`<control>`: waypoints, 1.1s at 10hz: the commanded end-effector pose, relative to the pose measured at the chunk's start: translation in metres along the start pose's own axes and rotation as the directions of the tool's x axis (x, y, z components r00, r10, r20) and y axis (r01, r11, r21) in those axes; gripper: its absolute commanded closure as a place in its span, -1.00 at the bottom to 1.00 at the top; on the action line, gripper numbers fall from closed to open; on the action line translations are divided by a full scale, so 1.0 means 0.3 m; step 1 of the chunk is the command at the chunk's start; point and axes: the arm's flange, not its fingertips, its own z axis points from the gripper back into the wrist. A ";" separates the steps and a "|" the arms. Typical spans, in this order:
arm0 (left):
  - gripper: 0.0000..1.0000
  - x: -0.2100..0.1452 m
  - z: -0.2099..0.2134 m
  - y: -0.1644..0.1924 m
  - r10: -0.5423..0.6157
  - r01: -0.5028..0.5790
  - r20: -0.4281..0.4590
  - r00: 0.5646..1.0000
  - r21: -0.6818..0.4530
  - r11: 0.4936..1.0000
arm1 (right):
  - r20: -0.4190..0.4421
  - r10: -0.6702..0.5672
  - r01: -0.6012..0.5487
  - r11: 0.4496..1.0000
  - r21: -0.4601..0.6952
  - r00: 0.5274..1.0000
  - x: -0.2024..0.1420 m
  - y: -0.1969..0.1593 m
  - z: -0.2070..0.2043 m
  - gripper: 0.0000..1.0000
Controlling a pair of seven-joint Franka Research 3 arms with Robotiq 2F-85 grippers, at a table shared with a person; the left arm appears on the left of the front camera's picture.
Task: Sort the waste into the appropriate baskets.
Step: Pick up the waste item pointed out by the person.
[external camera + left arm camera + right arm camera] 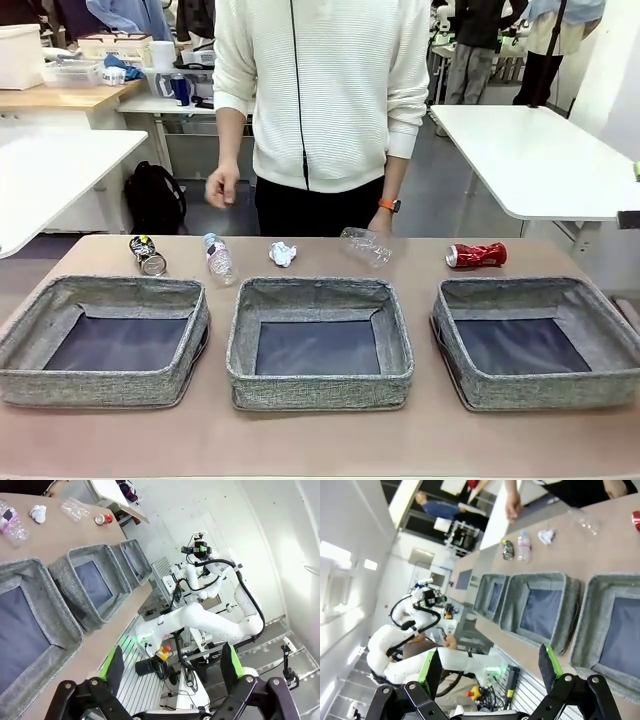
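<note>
While both arms hang back off table's [320,440] near edge, all litter lies far side, beyond baskets [318,288]. Left gripper [172,665] spread wide, empty; right gripper [489,665] likewise. Dark can [147,256], bottle [218,259] far left, nearer left arm; bottle axis roughly near-far. Red can [476,256] far right, axis left-right, nearer right arm. Paper [283,254], cup [366,246] mid-row.

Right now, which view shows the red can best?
Front view. The crushed red can lies whole and unblocked on the table, behind the right basket. The left wrist view has the can small and far off; the right wrist view cuts it off at the picture's edge.
</note>
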 end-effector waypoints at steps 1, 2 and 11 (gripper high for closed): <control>-1.00 0.006 0.004 -0.005 -0.027 0.027 0.010 1.000 -0.020 0.999 | 0.004 -0.026 0.026 1.000 0.007 1.000 0.008 0.011 0.013 -1.00; -1.00 0.006 0.004 -0.005 -0.027 0.027 0.010 1.000 -0.020 0.999 | 0.004 -0.026 0.026 1.000 0.007 1.000 0.008 0.011 0.013 -1.00; -1.00 0.006 0.004 -0.005 -0.027 0.027 0.010 1.000 -0.020 0.999 | 0.004 -0.026 0.026 1.000 0.007 1.000 0.008 0.011 0.013 -1.00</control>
